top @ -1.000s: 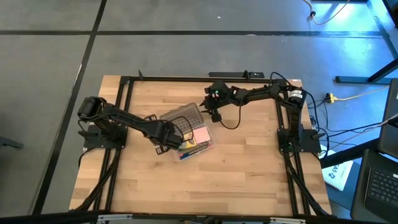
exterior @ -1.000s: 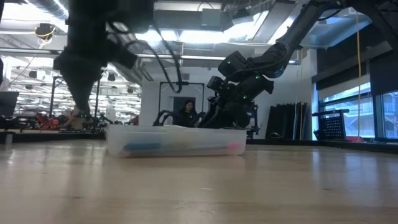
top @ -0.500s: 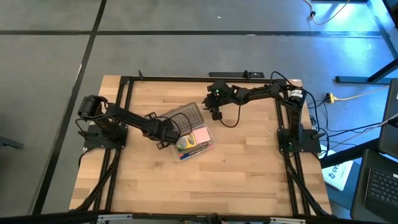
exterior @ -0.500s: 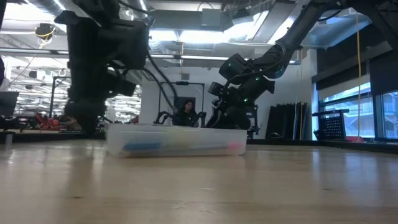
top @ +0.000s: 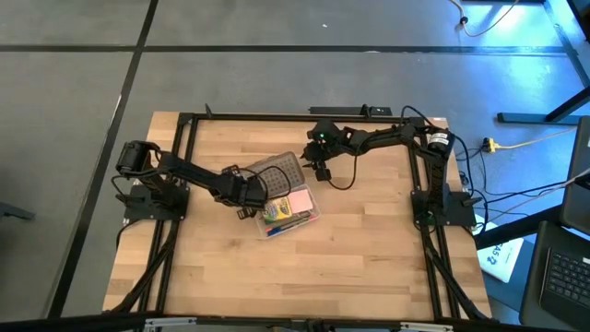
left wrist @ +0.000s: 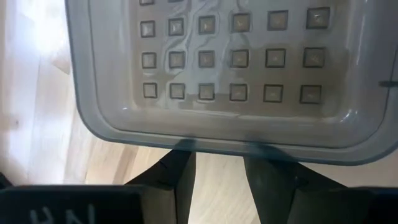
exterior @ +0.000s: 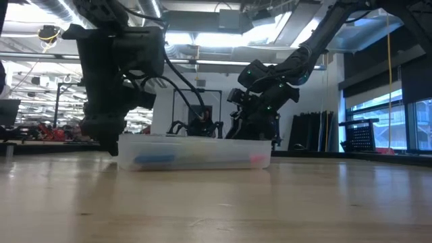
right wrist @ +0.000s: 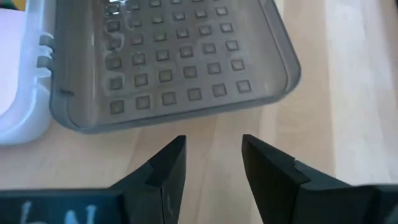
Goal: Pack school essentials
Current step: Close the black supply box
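Grey studded lid cut off; case contents blurred.

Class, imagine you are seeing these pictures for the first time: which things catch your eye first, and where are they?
The clear rectangular plastic case in the middle of the wooden table stands out, with a pink square notepad and a green-yellow crayon box inside. Its grey studded lid lies open on the far side. The left gripper sits at the lid's near left edge, the right gripper off its far right, jaws open.

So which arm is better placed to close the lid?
The left, probably. Its claw sits right at the edge of the grey lid, fingers open under the rim. The right claw is also open but stands off from the lid over bare table.
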### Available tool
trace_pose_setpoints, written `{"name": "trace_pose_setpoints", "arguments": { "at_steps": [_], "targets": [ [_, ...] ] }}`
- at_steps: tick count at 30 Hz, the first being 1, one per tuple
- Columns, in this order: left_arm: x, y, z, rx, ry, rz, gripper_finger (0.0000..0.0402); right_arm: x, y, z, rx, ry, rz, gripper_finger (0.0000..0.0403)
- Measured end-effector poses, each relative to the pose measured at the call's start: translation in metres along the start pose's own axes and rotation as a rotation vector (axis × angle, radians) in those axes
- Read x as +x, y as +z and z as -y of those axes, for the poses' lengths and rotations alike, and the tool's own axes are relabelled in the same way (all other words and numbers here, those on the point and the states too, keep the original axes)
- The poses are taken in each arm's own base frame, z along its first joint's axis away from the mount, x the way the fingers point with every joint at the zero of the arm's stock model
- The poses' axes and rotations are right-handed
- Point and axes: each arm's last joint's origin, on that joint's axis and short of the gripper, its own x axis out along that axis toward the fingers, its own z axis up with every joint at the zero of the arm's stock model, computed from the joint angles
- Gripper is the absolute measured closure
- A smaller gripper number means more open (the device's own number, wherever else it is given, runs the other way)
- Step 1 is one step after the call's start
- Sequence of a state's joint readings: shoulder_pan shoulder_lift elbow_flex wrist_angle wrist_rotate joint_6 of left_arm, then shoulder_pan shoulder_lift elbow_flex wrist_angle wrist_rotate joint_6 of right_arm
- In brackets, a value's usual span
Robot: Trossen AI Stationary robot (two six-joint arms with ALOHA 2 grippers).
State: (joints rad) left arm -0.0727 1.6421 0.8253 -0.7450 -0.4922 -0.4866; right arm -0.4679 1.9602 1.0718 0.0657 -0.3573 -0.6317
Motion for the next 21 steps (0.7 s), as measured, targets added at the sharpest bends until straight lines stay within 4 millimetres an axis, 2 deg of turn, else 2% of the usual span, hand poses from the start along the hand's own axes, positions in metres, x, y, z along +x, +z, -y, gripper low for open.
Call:
{"name": "trace_pose_setpoints", "arguments": {
  "at_steps": [21],
  "targets": [
    [-0.004, 0.008, 0.011, 0.067, -0.030, 0.127, 0.0274, -0.004, -0.012, 0.006, 0.198, 0.007, -0.051, 0.0244]
  ]
}}
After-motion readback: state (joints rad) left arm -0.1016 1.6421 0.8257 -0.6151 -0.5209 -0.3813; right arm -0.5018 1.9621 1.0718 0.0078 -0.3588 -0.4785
